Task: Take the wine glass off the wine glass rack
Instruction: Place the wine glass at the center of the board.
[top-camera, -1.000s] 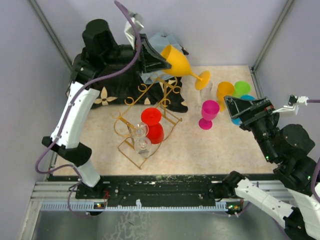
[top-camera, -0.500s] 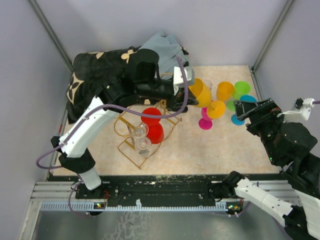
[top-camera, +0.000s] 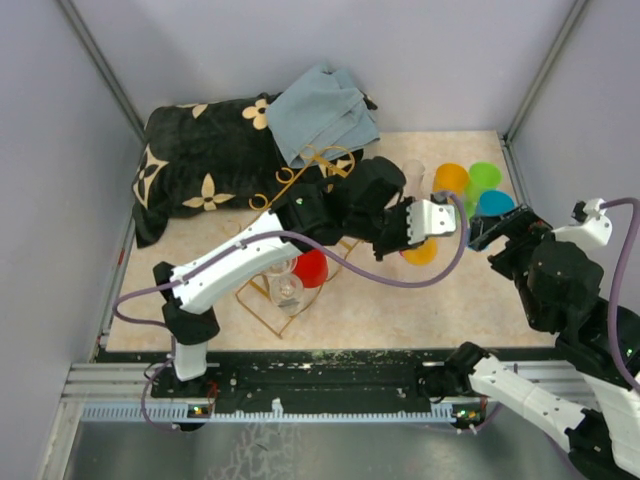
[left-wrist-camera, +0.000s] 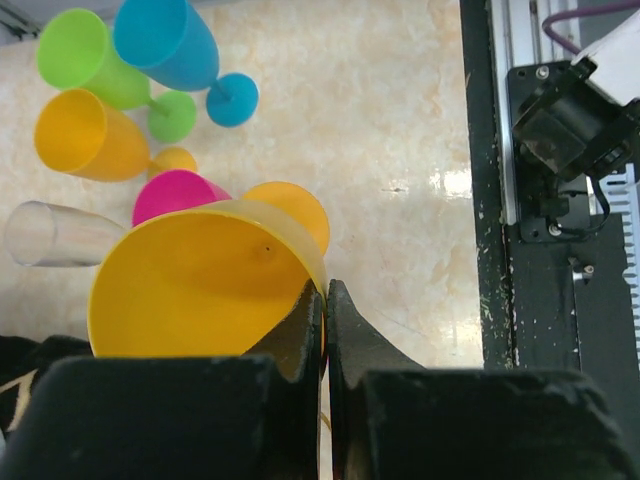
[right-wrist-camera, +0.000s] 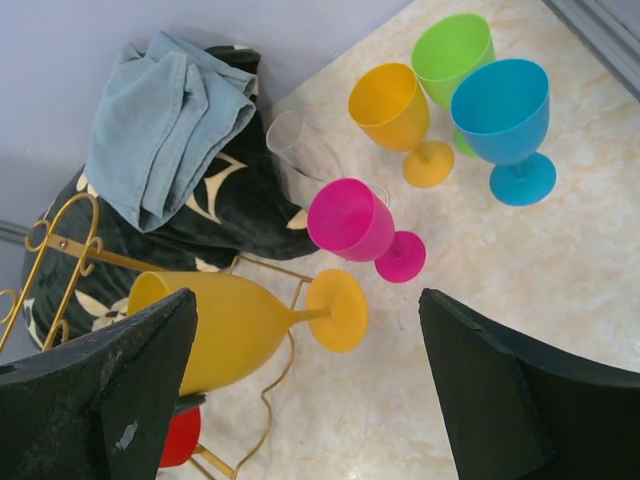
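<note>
1. Swung rightward since the earlier frame, the left arm (top-camera: 240, 262) has carried the yellow wine glass (right-wrist-camera: 225, 320) to the right edge of the gold rack (top-camera: 318, 160); a red glass (top-camera: 310, 268) sits in the rack.
2. Here the left claw (left-wrist-camera: 326, 290) is clamped on the yellow wine glass's rim; the glass lies sideways, its foot just beside the pink glass (right-wrist-camera: 348, 222).
3. Farther right, the right claw (right-wrist-camera: 307, 300) stands wide apart, holding nothing.

Smooth, opaque yellow plastic wine glass (left-wrist-camera: 200, 290) with a soft sheen. Thin wire rack (right-wrist-camera: 90, 250) of shiny gold-coloured metal. Beige marbled tabletop (left-wrist-camera: 400, 120), polished and catching glare. Grey-blue cloth (right-wrist-camera: 165, 110), soft and matt. Plush black blanket (top-camera: 200, 160). One clear, transparent tumbler (right-wrist-camera: 295, 145)
</note>
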